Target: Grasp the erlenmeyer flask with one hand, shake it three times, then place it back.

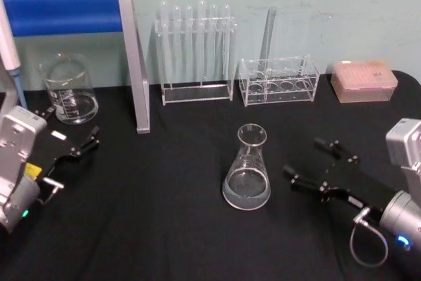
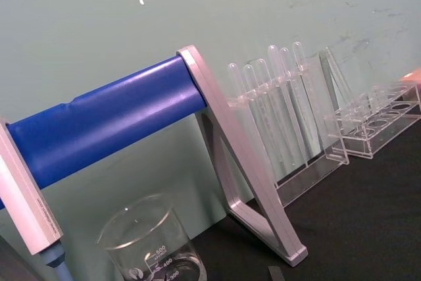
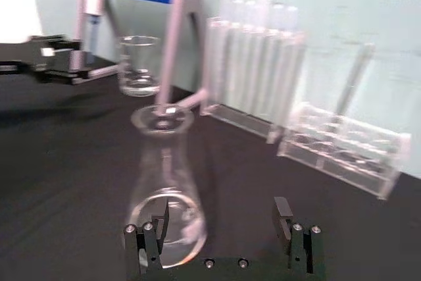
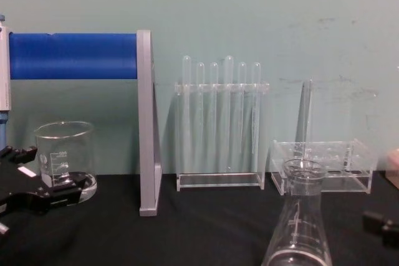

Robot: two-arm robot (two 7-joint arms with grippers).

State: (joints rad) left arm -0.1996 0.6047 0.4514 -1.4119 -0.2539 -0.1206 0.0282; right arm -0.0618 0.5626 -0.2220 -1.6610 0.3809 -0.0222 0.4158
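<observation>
— So where do we find the erlenmeyer flask?
— Upright on the black desk, in front of the low clear rack and apart from both arms.
— And our right gripper?
— Just to the flask's right, fingers released and spread, touching nothing.
— The left gripper?
— We see it at the desk's left edge, near the beaker, fingers parted and empty.
</observation>
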